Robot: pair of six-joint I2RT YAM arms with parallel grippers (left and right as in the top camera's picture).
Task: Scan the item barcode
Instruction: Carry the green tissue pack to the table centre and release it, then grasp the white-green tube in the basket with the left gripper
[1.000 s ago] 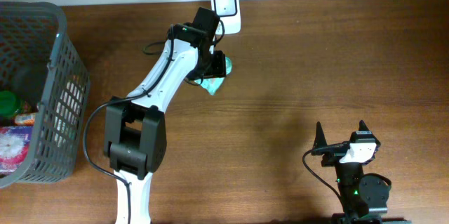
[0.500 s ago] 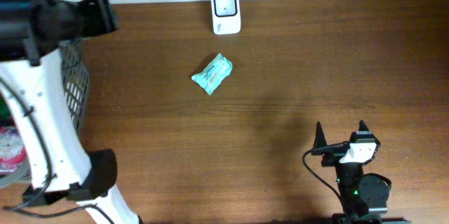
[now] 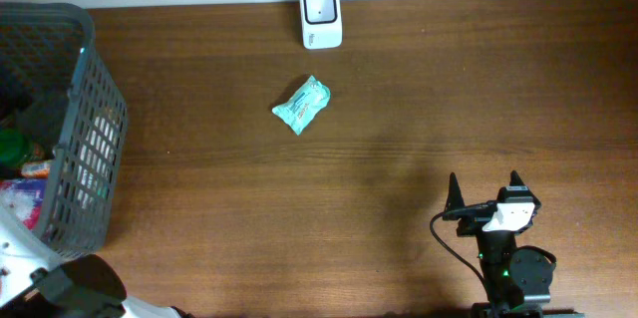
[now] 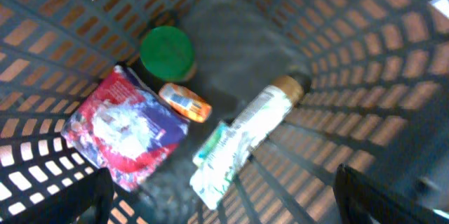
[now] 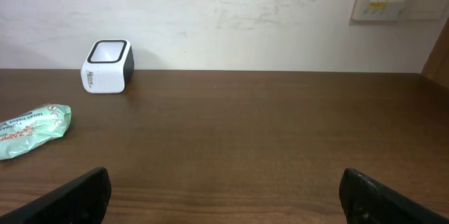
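Step in hand: I judge you are fetching an item to scan. The left gripper [image 4: 223, 175] hangs over the contents of the basket [image 3: 98, 134], at 9 o'clock on the table [image 3: 449, 89].
Left gripper: jaws wide, nothing between them.
Right gripper: the right gripper [image 3: 484, 186] is parked at 5 o'clock on the table, jaws wide and empty.
Scanner: the scanner [image 3: 320, 16] sits at 12 o'clock against the back edge, window up.
Item on the table: the teal packet [image 3: 301, 105] lies flat at 7 o'clock from the scanner, near it but not touching.
Items in the basket: in the left wrist view there is a green lid [image 4: 167, 53] at 11 o'clock, a small orange pack [image 4: 184, 102] just beside it, a red and white pouch [image 4: 126, 126] at 8 o'clock, and a pale tube [image 4: 245, 143] lying slantwise at centre.
Next move: lower onto one piece. The tube looks the freest, so align your jaws across its narrow width and keep clear of the mesh wall.
Writing: nothing is readable. The teal packet's print, the scanner's side label and the pouch are all too small or blurred.
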